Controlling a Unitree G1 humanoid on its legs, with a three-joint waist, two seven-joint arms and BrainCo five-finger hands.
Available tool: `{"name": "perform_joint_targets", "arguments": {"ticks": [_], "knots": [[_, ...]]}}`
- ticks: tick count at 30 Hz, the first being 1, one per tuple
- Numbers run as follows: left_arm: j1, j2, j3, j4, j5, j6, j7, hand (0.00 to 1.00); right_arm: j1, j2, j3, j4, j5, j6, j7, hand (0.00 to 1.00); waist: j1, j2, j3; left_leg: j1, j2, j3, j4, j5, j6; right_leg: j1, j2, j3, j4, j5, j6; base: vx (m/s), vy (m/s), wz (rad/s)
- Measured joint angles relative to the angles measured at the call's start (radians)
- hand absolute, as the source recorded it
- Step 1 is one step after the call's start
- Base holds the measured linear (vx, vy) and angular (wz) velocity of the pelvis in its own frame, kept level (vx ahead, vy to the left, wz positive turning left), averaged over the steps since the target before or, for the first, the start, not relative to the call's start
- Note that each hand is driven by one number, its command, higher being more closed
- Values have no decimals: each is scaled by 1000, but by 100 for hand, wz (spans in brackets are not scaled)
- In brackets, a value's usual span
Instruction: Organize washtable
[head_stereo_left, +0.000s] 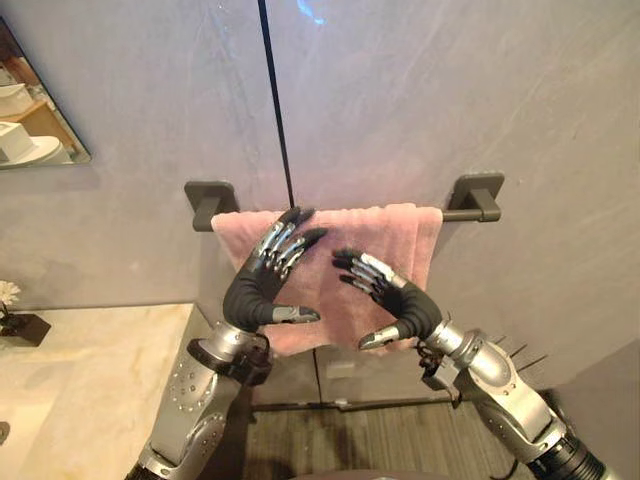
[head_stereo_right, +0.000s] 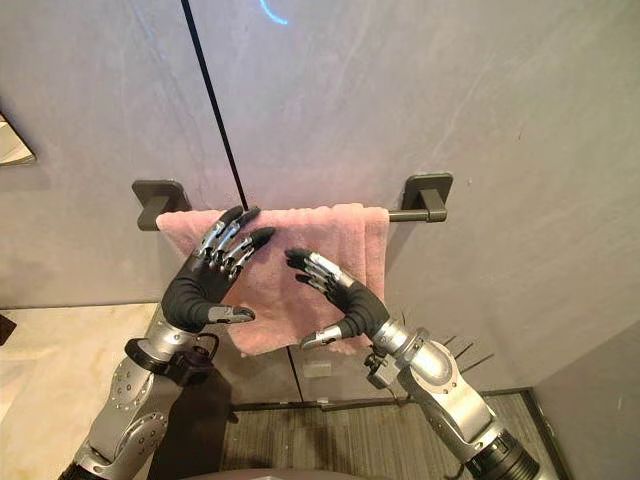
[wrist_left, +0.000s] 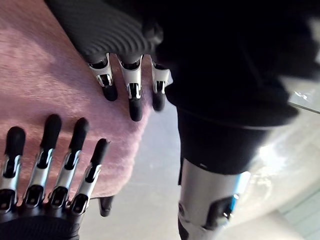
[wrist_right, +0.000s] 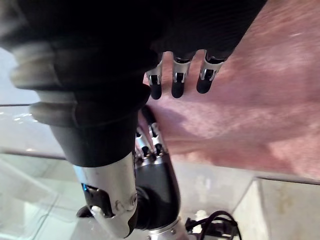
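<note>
Far left, there's a corner of a mirror (head_stereo_left: 35, 110) on the grey wall (head_stereo_left: 450, 90). Below it is the pale marble desk (head_stereo_left: 90, 380), with a little white flower (head_stereo_left: 8, 292) in a dark box (head_stereo_left: 25, 328) right at its left edge.

Moving right, a dark towel bar (head_stereo_left: 455, 213) is mounted on the wall, with one bracket (head_stereo_left: 208, 203) on the left and another at the far right. The pink towel (head_stereo_left: 335, 232) is draped over the bar and hangs flat against the wall. It covers nearly the whole bar, leaving only a short bare bit before the right bracket.

My left hand (head_stereo_left: 262, 285) is up in front of the left half of the towel. It's open, fingers straight and a bit fanned, with the fingertips (head_stereo_left: 290, 222) reaching the towel's top edge by the bar and the thumb sticking out sideways. It's holding nothing. From the wrist view the fingers lie over the pink cloth, but I honestly can't tell if they're touching it.

My right hand (head_stereo_left: 400, 300) is just beside it, in front of the towel's middle and lower right. It's open too, fingers loosely bent and pointing toward my left hand, thumb hanging down near the towel's bottom edge. There's nothing in it either. The two hands are close together but not touching.

Under the towel there's dark plank floor (head_stereo_left: 350, 440).
</note>
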Motion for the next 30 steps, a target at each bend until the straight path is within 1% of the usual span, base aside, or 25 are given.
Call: {"name": "perform_joint_targets", "arguments": {"ticks": [1,3,4,5,7,8,9,10,11,13,17,21,24,27,30], "knots": [[0,-2,0,40,16,11,0,0,15,3,0,32,-39,9,-1,0,3,1,1,0,0,-1,-2,0,0,0,0,-1,0,0,0,0,0,0],[3,-13,1,91,44,28,1,0,35,18,-7,67,-77,14,-2,0,4,1,1,0,-1,-3,-5,1,0,-1,0,-3,0,0,0,0,0,0],[17,-32,4,131,72,38,3,0,55,37,-22,85,-123,17,-4,0,4,1,2,-1,-1,-4,-6,1,1,-2,-1,-3,-1,0,0,0,0,0],[23,-42,4,146,85,40,4,0,63,48,-32,92,-138,17,-4,0,4,1,2,-2,-1,-4,-6,1,1,-2,-1,-4,-2,0,0,0,0,0],[38,-87,12,221,159,51,8,0,90,109,-91,133,-201,18,-11,0,4,-3,8,-9,-2,-7,-6,1,1,-14,-2,-7,-4,0,0,0,0,3],[37,-97,17,237,173,56,9,0,91,123,-104,144,-215,18,-13,0,4,-4,8,-13,-2,-8,-5,1,1,-17,-2,-8,-4,0,0,0,0,5],[37,-121,39,264,210,64,13,0,91,154,-129,165,-241,17,-27,0,3,-6,15,-16,-3,-11,-6,3,2,-17,-3,-11,-4,0,0,0,0,7],[35,-146,59,296,250,66,29,0,99,187,-161,188,-267,18,-38,0,3,-8,19,-16,-4,-14,-6,3,2,-17,-3,-14,-5,0,0,0,0,7],[36,-155,67,305,262,67,33,0,103,197,-170,193,-278,18,-47,0,3,-8,19,-16,-4,-15,-7,3,2,-16,-4,-16,-6,0,0,4,-3,7],[34,-190,93,337,332,69,70,0,117,234,-207,212,-326,17,-71,0,2,-9,19,-22,-5,-24,-6,3,2,-15,-7,-24,-13,-1,0,13,-9,10],[34,-206,105,386,385,70,103,0,122,273,-243,219,-361,17,-95,0,-4,-9,20,-32,-4,-27,-6,3,3,-14,-8,-27,-17,0,0,11,-6,3],[32,-219,138,424,439,72,141,0,127,315,-306,229,-385,16,-119,0,-7,-15,23,-32,-2,-27,-6,3,3,-14,-10,-27,-18,0,0,-9,-3,0],[32,-232,189,436,450,73,161,0,132,338,-359,232,-393,15,-134,0,-12,-17,24,-31,-5,-27,-6,3,3,-15,-9,-28,-17,-1,1,-23,-9,0],[31,-234,263,436,474,73,188,0,155,360,-424,229,-393,9,-139,0,-17,-25,29,-28,-7,-27,-6,3,3,-17,-9,-28,-18,-1,1,-37,-14,0],[31,-238,314,435,475,73,208,0,178,378,-487,199,-381,7,-153,0,-19,-27,30,-28,-8,-25,-6,3,3,-17,-9,-27,-19,-1,1,0,0,0]]}}
